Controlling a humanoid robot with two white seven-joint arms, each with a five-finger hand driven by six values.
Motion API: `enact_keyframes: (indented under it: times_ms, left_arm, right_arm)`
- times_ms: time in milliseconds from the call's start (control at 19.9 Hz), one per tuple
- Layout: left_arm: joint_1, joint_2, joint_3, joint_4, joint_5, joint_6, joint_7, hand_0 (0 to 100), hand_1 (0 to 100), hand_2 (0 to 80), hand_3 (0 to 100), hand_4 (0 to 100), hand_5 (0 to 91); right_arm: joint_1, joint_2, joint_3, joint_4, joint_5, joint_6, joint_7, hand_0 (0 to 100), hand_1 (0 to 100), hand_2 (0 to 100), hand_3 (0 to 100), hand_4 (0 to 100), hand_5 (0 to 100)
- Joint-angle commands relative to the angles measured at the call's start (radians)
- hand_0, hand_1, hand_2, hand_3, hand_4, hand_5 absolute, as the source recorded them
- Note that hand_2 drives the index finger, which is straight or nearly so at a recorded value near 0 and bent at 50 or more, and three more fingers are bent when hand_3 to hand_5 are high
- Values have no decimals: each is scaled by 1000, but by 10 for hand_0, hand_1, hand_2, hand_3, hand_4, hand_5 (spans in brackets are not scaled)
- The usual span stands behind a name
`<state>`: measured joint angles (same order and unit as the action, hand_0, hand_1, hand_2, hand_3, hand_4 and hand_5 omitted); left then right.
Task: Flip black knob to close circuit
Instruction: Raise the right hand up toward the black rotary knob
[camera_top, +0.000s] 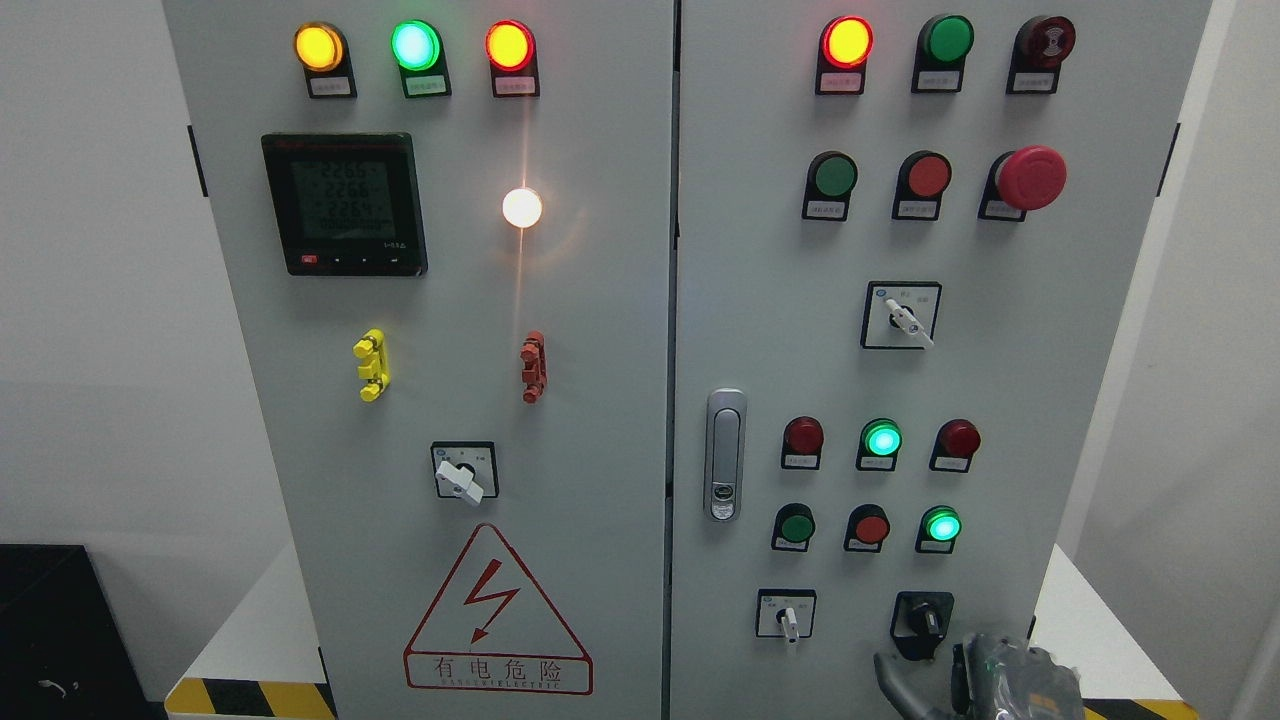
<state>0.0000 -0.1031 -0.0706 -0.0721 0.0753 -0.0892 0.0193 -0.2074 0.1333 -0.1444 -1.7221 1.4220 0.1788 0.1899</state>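
In the head view, the black knob (922, 618) sits low on the cabinet's right door (1080, 400), its handle roughly upright on a black base. The right hand (1010, 682) rises from the bottom edge just below and right of it, not clearly touching; whether its fingers are open or curled cannot be told.

Hand (1010, 680) seemingly just below knob (922, 620)

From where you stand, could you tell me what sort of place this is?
Probably an electrical or industrial control room: a grey control cabinet with indicator lamps, a digital meter, and a high-voltage warning triangle.
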Motion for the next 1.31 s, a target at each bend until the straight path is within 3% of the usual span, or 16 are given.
enact_keyframes:
  times_ms: [0,1255]
  left_arm:
    - [6,-1,0,0,0,0,1,120,556,0,0,0,0]
    - [6,0,0,0,0,0,1,120,556,0,0,0,0]
  right_arm:
    - [-17,-1,-14,29,9,-1,-1,0,0,934,1000,979,994]
    - [-38,-12,-80,76,11,-5,-29,0,0,921,1000,979,991]
